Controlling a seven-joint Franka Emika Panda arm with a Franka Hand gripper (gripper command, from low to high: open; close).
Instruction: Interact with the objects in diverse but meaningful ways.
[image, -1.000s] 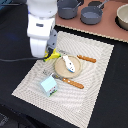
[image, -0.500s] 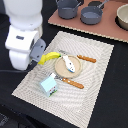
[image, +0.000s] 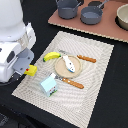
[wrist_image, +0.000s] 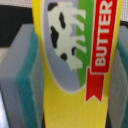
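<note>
A yellow butter packet (wrist_image: 75, 65), printed with a cow and red "BUTTER" lettering, is sitting clamped between the gripper's (image: 27, 70) teal pads (wrist_image: 29, 80), near the bench's left edge in the exterior view. The banana (image: 50, 56), milk carton (image: 48, 84) and white bottle (image: 68, 63) are lying mid-bench; two dark pots (image: 68, 7) are standing along the far edge.

The gripper (image: 26, 71) holds a yellow packet (image: 31, 70) at the placemat's (image: 97, 75) left edge — banana (image: 51, 56) and milk carton (image: 48, 84) lie near.
</note>
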